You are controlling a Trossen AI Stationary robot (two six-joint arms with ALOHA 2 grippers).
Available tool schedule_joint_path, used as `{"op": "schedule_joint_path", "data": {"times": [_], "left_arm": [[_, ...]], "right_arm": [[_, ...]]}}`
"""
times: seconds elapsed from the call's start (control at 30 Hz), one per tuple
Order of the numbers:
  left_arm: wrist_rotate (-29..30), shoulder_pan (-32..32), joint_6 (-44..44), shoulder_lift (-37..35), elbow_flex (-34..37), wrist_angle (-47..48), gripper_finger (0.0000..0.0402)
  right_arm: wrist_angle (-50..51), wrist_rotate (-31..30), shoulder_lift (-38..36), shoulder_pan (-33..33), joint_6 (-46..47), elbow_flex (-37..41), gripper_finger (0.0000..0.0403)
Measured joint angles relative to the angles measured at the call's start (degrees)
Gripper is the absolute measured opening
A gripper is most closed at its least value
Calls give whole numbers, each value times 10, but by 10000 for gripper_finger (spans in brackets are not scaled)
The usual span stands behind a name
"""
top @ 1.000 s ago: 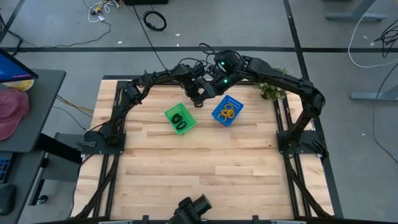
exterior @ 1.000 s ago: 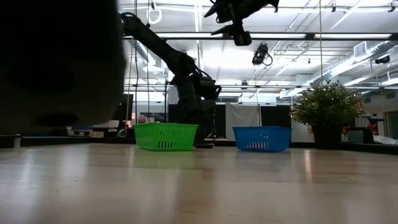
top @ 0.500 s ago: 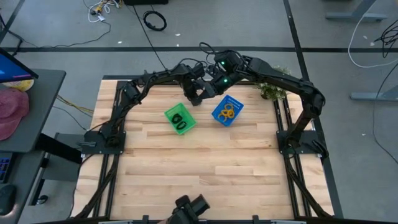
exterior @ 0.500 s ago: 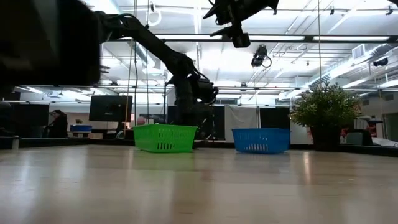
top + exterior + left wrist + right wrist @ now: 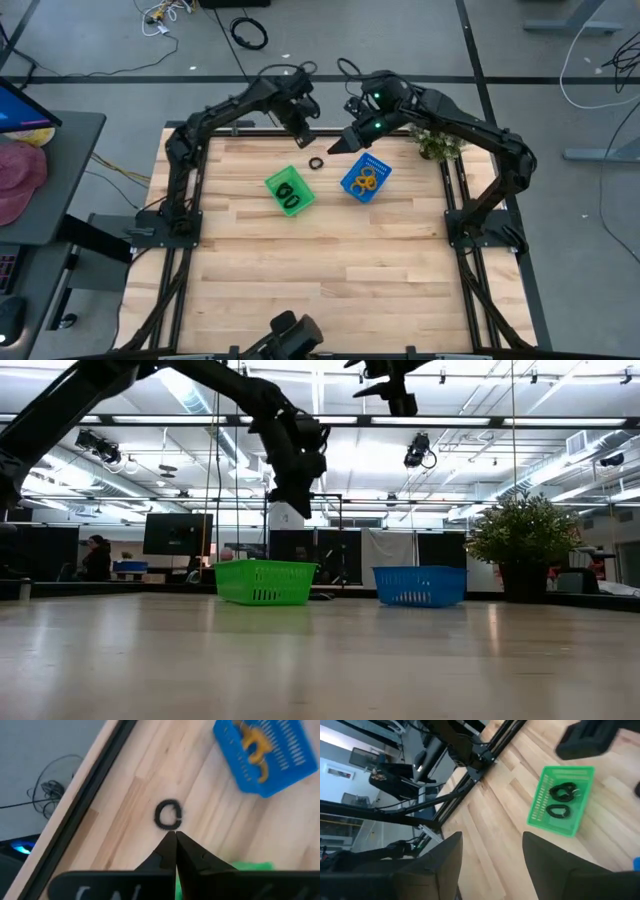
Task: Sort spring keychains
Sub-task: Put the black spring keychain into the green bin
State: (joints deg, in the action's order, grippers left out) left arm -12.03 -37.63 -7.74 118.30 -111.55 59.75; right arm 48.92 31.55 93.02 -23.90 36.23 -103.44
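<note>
A black spring keychain (image 5: 317, 163) lies flat near the table's (image 5: 300, 260) far edge; left hand (image 5: 301, 131) shut, empty; right hand (image 5: 340, 147) open, empty

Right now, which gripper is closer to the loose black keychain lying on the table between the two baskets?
Left. The left gripper hovers shut well above the black keychain. The right gripper is open, off to the side, above the blue basket.

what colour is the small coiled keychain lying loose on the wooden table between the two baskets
Black small coiled keychain; left wrist view shows it best.
</note>
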Motion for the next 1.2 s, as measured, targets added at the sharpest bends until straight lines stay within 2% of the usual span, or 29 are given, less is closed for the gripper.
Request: {"op": "schedule_joint_path", "data": {"times": [0.13, 0.27, 0.4, 0.53, 0.67, 0.8, 1.03, 1.2], "left_arm": [[13, 12, 43, -14, 0, -15, 28], [15, 29, 44, 0, -1, -37, 91], [62, 40, 70, 46, 0, -52, 167], [61, 32, 102, 100, 0, -32, 225], [49, 29, 113, 144, 1, -17, 262], [74, 29, 132, 168, 1, -27, 274], [44, 14, 159, 172, 0, -75, 261], [-1, 8, 161, 175, 0, -78, 231]], "right_arm": [[18, -23, -10, 0, -10, 0, 208], [17, -26, -14, 0, -13, 0, 208], [16, -26, -14, 0, -13, 0, 208], [11, -26, -14, 0, -11, 0, 208], [6, -26, -14, 0, -8, 0, 208], [1, -26, -14, 0, -7, 0, 208], [-2, -26, -14, 0, -7, 0, 208], [-5, -26, -14, 0, -7, 0, 208]]}}
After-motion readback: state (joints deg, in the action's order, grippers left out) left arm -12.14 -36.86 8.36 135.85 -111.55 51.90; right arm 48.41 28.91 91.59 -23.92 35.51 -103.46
